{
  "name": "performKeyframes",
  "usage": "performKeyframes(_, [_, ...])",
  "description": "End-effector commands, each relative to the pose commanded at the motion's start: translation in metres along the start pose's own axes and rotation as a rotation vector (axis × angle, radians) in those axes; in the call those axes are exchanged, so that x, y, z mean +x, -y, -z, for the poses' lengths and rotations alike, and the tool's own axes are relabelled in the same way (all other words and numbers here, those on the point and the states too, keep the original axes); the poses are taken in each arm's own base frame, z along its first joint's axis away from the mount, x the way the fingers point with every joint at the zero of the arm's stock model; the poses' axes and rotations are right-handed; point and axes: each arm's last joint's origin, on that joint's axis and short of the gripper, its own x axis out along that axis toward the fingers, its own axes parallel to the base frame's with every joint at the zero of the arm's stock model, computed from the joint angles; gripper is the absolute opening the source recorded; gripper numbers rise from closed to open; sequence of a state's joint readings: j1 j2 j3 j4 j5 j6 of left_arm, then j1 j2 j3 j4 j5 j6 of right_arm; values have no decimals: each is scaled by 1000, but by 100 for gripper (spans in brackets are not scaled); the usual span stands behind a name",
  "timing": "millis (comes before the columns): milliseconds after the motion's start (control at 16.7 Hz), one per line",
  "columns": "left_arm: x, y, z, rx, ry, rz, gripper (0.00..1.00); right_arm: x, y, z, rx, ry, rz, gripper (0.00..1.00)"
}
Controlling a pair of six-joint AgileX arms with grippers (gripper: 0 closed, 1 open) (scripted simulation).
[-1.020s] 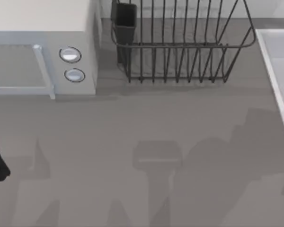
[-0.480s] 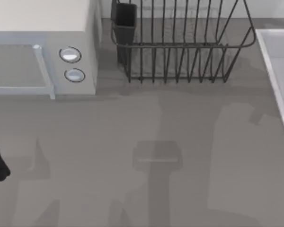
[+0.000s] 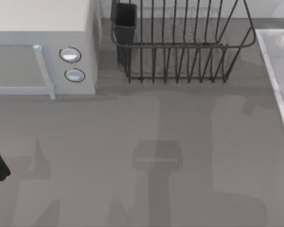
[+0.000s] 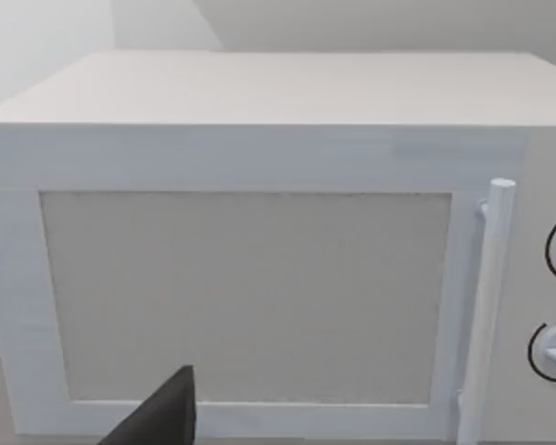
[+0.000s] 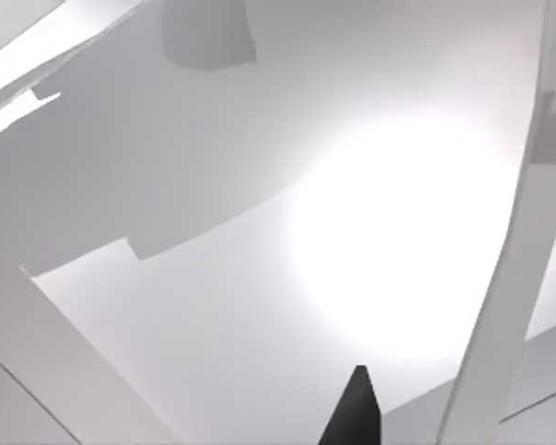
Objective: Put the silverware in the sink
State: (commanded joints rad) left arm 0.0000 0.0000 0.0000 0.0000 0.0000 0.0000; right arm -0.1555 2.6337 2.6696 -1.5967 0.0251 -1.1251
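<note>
Right hand (image 5: 352, 413) over the sink (image 5: 259, 278) — left arm parked.

top view looks down on the table (image 3: 132, 132), left wrist close facing microwave (image 4: 259, 278), right wrist over sink (image 5: 259, 278)

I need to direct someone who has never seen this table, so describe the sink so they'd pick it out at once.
Start at the white microwave at the table's far left, then pass the dark wire dish rack beside it. The sink lies at the right edge: a pale, smooth basin with a raised straight rim, neither wired nor knobbed.
</note>
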Motion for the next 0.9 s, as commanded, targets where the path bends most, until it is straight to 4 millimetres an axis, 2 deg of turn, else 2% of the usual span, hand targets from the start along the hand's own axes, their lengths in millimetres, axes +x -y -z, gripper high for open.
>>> performKeyframes(240, [0, 0, 0, 0, 0, 0, 100, 2, 1, 2, 5, 2, 2, 0])
performKeyframes(420, [0, 0, 0, 0, 0, 0, 100, 15, 1, -1, 1, 2, 4, 0])
performKeyframes(660, [0, 0, 0, 0, 0, 0, 100, 41, 0, -1, 0, -3, -7, 0])
performKeyframes(900, [0, 0, 0, 0, 0, 0, 100, 45, -1, -1, 0, 0, 0, 0])
